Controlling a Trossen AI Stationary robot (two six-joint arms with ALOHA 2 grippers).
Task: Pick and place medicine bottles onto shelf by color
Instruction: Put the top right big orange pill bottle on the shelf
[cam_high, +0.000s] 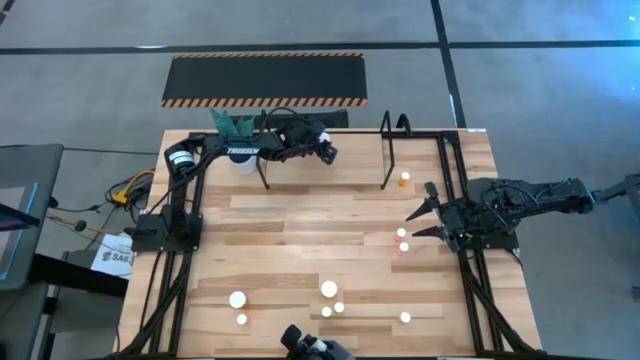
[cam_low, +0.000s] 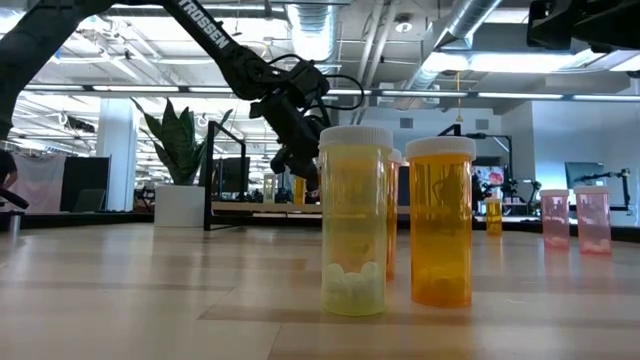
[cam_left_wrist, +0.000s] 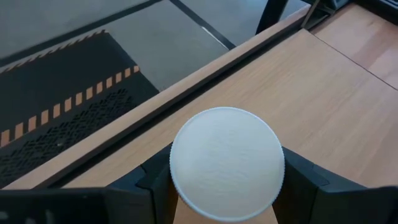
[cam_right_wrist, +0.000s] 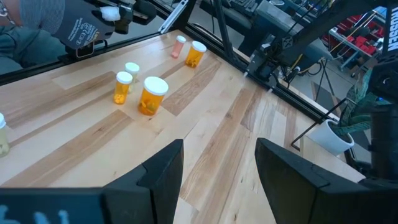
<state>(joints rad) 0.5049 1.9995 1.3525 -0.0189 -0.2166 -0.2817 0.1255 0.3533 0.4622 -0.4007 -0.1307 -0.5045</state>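
My left gripper (cam_high: 326, 150) reaches over the shelf (cam_high: 352, 160), a light wooden board between black hoop uprights at the table's far side. It is shut on a medicine bottle (cam_left_wrist: 227, 163) with a white cap and an orange-yellow body. The low view does not show this bottle clearly, behind a nearer one; whether it stands on the shelf board I cannot tell. A small orange bottle (cam_high: 404, 178) stands by the shelf's right end. My right gripper (cam_high: 425, 215) waits open at the table's right side. My left gripper pinches the bottle between its two fingers (cam_left_wrist: 146, 180), on opposite sides of the body just under the white cap (cam_left_wrist: 227, 130). The fingers slant down from the table's left and near side. The bottle stays upright, cap up, above the shelf board (cam_left_wrist: 323, 106).
Loose bottles stand on the table: two pink ones (cam_high: 402, 240) near my right gripper and several near the front edge (cam_high: 328, 289), (cam_high: 237, 298), (cam_high: 405, 317). A plant in a white pot (cam_high: 240, 150) stands by the shelf's left hoop. A striped black mat (cam_high: 262, 78) lies beyond the table.
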